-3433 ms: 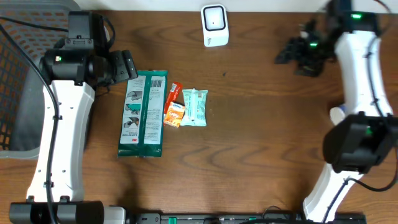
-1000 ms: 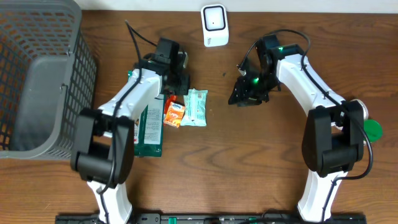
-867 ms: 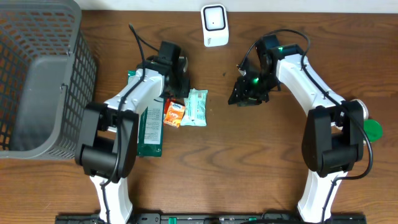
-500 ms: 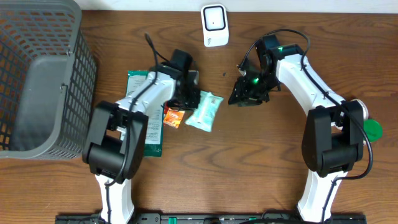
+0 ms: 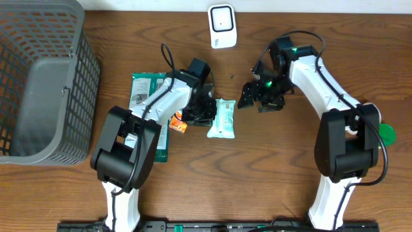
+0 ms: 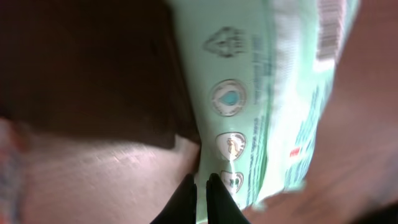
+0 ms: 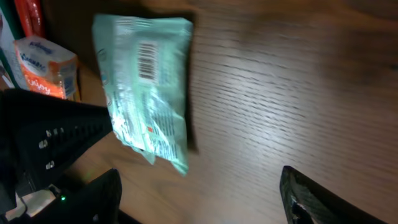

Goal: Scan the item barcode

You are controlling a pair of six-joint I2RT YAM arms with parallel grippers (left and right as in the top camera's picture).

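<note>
**A:** What is on the left of the table [image 5: 270, 180]?

**B:** A grey mesh basket [image 5: 38, 38]. Next to it lies a dark green flat package [image 5: 145, 90], with a small orange packet [image 5: 179, 122] at its right edge.

**A:** And the left gripper [image 6: 202, 190]?

**B:** It is pinched closed on the edge of the mint-green wipes pack [image 5: 223, 118]. The pack is just right of the orange packet, near the table's middle. I cannot tell whether it is lifted clear. Its barcode [image 7: 148, 60] faces the right wrist camera.

**A:** Where is the scanner?

**B:** The white scanner [image 5: 221, 26] stands at the far edge, well apart from the pack.

**A:** And the right gripper [image 7: 200, 180]?

**B:** It is near the pack's right side, with its fingers spread wide and nothing between them. Farther right, a round green object [image 5: 387, 133] shows beside the arm.
</note>
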